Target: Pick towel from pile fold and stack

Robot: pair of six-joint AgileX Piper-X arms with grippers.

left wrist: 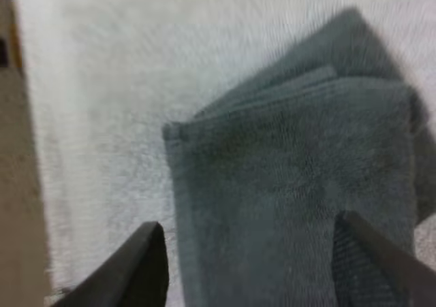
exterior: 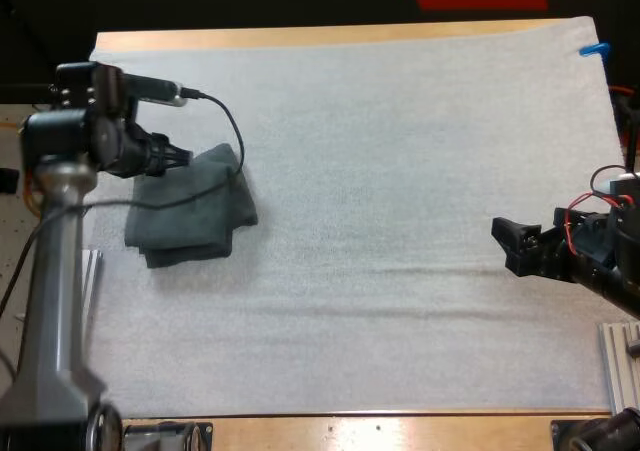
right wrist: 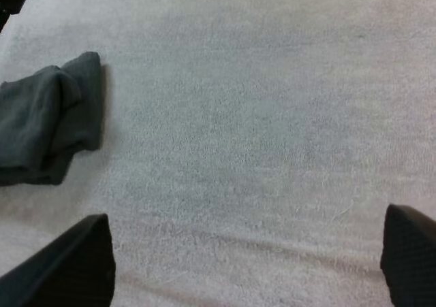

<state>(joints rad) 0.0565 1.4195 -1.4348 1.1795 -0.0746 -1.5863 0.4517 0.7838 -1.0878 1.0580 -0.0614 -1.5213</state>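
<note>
A dark grey-green towel (exterior: 190, 209) lies loosely folded on the left part of the white mat (exterior: 400, 171). My left gripper (exterior: 180, 157) hovers over its far left edge; in the left wrist view its fingers (left wrist: 146, 263) stand apart above the towel (left wrist: 293, 184), clear of the cloth. My right gripper (exterior: 512, 243) is open above bare mat at the right, well away from the towel. From the right wrist view the towel (right wrist: 48, 120) lies far off beyond the spread fingers (right wrist: 75, 266).
The mat's left border runs close beside the towel. A wide stretch of bare mat (right wrist: 259, 116) separates the two grippers.
</note>
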